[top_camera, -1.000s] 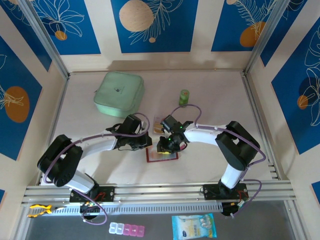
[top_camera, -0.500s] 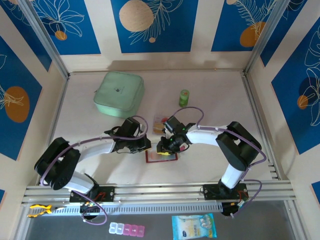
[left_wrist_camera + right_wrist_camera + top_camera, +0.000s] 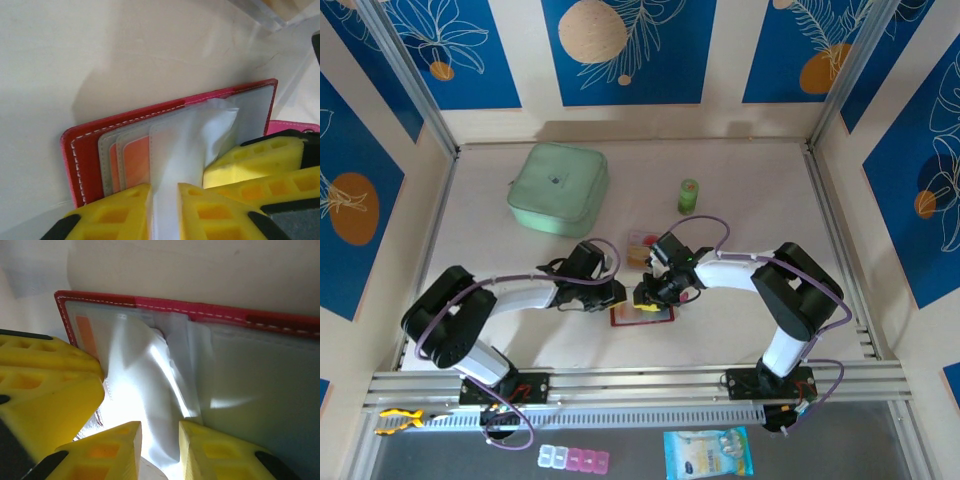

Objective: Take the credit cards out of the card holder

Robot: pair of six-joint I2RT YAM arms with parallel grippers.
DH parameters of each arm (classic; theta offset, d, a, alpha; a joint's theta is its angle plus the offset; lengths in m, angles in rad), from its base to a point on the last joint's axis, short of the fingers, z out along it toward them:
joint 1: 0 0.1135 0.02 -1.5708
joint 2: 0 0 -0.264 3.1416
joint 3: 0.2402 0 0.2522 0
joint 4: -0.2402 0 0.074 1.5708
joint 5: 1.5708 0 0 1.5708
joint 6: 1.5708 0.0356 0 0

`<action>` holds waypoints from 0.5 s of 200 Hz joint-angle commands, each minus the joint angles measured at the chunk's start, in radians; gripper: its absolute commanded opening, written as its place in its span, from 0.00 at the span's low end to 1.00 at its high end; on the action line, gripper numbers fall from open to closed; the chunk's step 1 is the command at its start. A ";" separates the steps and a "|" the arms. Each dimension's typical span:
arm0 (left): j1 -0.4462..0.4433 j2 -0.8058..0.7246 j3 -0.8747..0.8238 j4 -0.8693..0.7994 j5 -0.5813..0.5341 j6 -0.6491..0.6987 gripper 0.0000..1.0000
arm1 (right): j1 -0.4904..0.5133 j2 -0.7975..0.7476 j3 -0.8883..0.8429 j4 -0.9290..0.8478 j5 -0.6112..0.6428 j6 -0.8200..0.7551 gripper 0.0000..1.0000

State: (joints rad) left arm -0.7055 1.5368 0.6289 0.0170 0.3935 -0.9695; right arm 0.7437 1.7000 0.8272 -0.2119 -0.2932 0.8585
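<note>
- Near table centre, toward 6 o'clock, the card holder (image 3: 655,318) lies open and flat, grey inside up.
- Left gripper (image 3: 613,295) comes in from 9 o'clock and right gripper (image 3: 646,297) from 2 o'clock. Their tips are almost touching over the holder.
- Loose cards (image 3: 640,243) sit at 12 o'clock of the holder, near but apart. They look already out, but they're too small to count.
- Left wrist view: jaws narrow, with the clear pocket (image 3: 190,135) running up between them. Can't tell if it's pinched or just lying in the gap.
- Right wrist view: jaws narrow, with the same film bunched and its creases converging into the gap. That reads as jaws still open around the clear pocket.
- Why, my read: one arm lifts the film so the pocket mouth gapes, while the other works the sleeve or goes for a card. Both sit low so the holder stays put.
- The orange card (image 3: 137,162) is seated in a pocket at 9 o'clock of the film, so the task isn't finished.
- The top view gives the layout, but the arms hide the contact point.
- Left wrist adds the stacked pocket edges, plus the clear plastic rectangle (image 3: 270,12) at 1 o'clock.
- Right wrist adds the stitched red rim at 12 o'clock and the left gripper's finger (image 3: 45,385) crowding in at 9 o'clock.
- The green pouch (image 3: 558,188) at 10 o'clock and the green bottle (image 3: 689,195) at 1 o'clock are well apart from the work.
</note>
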 commanded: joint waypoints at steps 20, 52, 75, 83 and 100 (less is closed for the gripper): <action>-0.014 0.011 0.005 -0.020 0.005 0.000 0.29 | 0.000 0.024 -0.042 -0.039 -0.006 0.021 0.29; -0.017 0.024 0.010 -0.025 0.009 -0.003 0.32 | 0.000 0.021 -0.045 -0.034 -0.007 0.024 0.29; -0.025 0.024 0.028 -0.080 -0.018 0.005 0.34 | 0.000 0.024 -0.044 -0.032 -0.007 0.023 0.28; -0.025 0.018 0.034 -0.110 -0.036 0.011 0.36 | 0.000 0.024 -0.042 -0.032 -0.007 0.024 0.29; -0.027 0.007 0.047 -0.153 -0.060 0.025 0.38 | 0.000 0.020 -0.044 -0.029 -0.007 0.026 0.28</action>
State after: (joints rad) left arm -0.7197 1.5406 0.6579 -0.0128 0.3859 -0.9672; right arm 0.7387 1.6997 0.8158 -0.1928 -0.3050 0.8665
